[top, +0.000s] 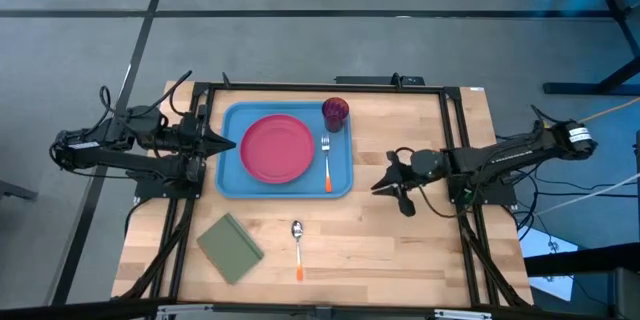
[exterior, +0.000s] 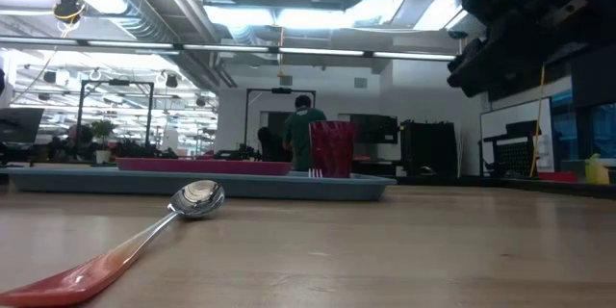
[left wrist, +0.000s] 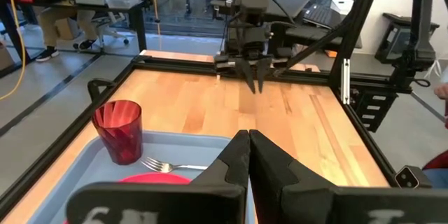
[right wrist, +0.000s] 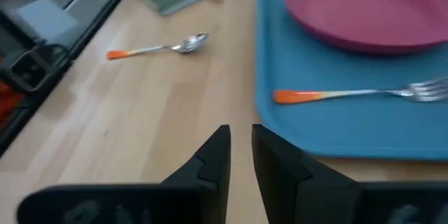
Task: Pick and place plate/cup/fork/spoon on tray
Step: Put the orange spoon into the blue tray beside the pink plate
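The light-blue tray [top: 232,175] lies at the table's far middle. On it are the pink-red plate [top: 276,148], the dark red cup [top: 335,112] upright at the far right corner, and the fork [top: 326,160] flat beside the plate. The spoon [top: 297,243] lies flat on the bare wood near the front edge, and it also shows in the right wrist view [right wrist: 162,46]. My left gripper [top: 230,143] is shut and empty at the tray's left rim. My right gripper [top: 380,186] hovers right of the tray, empty, with a narrow gap between its fingers [right wrist: 241,140].
An olive-green pad [top: 230,248] lies on the wood left of the spoon. Black frame rails [top: 455,140] run along the table's sides. Bare wood stretches between the tray and the right rail. A person [exterior: 304,135] stands in the room far behind the table.
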`<state>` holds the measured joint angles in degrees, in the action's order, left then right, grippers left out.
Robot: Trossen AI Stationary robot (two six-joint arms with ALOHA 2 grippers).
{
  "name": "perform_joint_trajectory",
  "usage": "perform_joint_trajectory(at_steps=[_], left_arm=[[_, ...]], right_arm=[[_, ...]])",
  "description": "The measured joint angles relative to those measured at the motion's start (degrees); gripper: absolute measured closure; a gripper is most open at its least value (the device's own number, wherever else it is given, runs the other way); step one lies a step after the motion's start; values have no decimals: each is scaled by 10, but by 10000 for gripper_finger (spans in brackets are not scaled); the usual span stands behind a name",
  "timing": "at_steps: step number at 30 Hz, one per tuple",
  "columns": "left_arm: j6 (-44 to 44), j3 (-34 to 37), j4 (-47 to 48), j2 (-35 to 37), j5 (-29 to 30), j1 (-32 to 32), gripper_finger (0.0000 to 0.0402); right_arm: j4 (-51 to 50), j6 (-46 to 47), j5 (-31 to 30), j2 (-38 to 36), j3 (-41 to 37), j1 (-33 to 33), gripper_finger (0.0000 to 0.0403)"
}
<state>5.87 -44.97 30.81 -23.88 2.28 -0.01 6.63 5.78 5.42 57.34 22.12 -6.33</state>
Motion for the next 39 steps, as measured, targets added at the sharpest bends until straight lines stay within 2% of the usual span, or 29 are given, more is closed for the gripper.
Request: perform_joint_trajectory(at_steps=[6, 9, 18, 23, 27, 35, 39], left_arm=[[0, 0, 0, 0, 0, 0, 401], [0, 0, 0, 0, 0, 0, 401], [0, 0, 0, 0, 0, 0, 401], [0, 0, 0, 0, 0, 0, 401], [0, 0, 0, 0, 0, 0, 401], [0, 0, 0, 0, 0, 0, 401], [0, 0, 0, 0, 0, 0, 401]], right_arm=[[44, 10, -42, -74, -81, 30, 338], [77, 22, -42, -116, -131, 34, 338], [135, 25, -43, -240, -217, 35, 338], [115, 10, -40, -311, -217, 37, 338], [84, -1, -15, -375, -217, 37, 338], [-52, 15, -14, -505, -217, 37, 338], [-57, 2, -32, -524, -216, 37, 338]])
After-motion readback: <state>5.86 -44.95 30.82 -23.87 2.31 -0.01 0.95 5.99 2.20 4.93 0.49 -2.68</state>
